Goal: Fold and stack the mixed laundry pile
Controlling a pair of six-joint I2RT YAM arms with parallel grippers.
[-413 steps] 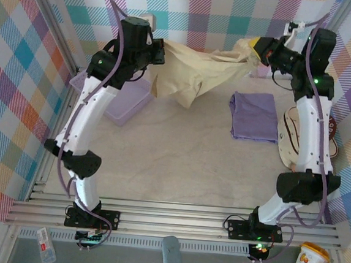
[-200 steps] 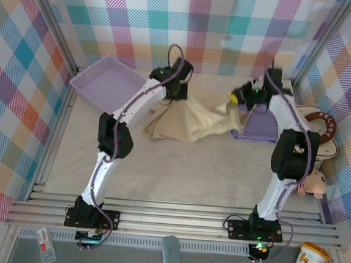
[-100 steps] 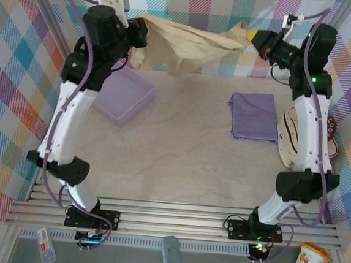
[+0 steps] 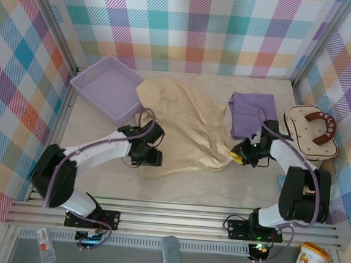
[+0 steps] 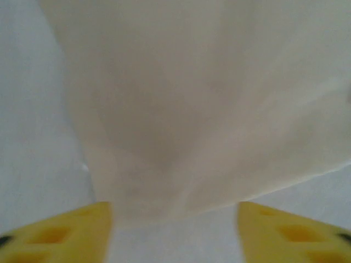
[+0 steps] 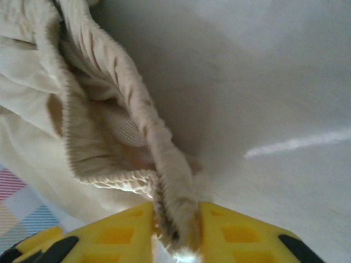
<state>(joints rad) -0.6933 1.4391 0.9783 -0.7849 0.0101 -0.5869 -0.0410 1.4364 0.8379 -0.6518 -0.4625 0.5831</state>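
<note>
1. The cream shirt (image 4: 188,126) is lying opened out across the middle of the counter (image 4: 176,193). It's rumpled and nowhere near flat. Its far corner sits just beside the lavender mesh basket (image 4: 95,103), and its near edge is down by both pincers.
2. The lavender T-shirt (image 4: 251,113) is a tidy folded rectangle right of the shirt, next to the padded bag (image 4: 299,127). I'd call that one done. The cream cloth comes right up to its left side, but I can't tell if it actually overlaps.
3. The right pincer (image 4: 238,156) is at the shirt's near-right corner. On the wrist cam its yellow fingers (image 6: 236,230) are clamped on the ribbed band (image 6: 164,164), with the ribbing squashed between them.
4. The left pincer (image 4: 152,157) is at the near-left edge. Its wrist view shows the fingers (image 5: 71,230) spread wide with bare counter between them and the cloth edge just ahead. So it's open and holding nothing.
5. Handling-wise the shirt looks light and totally floppy, so it'll probably sag and bunch anywhere it isn't supported.
6. The ribbed band is thicker and gives a solid bite, while the thin body fabric could slip out.
7. I'd grab two corners along the same hem so that edge stays taut. Then smooth it, fold it, and put it on the lavender one.
</note>
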